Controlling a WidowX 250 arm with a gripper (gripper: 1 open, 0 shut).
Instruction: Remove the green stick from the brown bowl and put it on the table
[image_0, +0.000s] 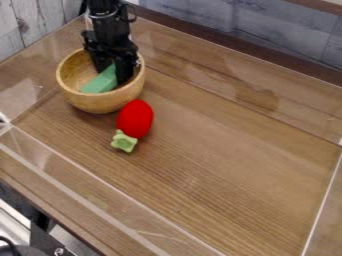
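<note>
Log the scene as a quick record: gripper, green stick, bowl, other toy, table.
gripper: shut, reaching down into the bowl; whether it grips the stick cannot be told
green stick: inside the bowl, partly hidden by the gripper
brown bowl: upright on the table
other toy: red strawberry with a green stem piece, beside the bowl
table: brown wood grain

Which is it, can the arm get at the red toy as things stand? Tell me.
Probably yes, after a move: the arm is at the bowl, but the toy lies outside it, uncovered.
</note>
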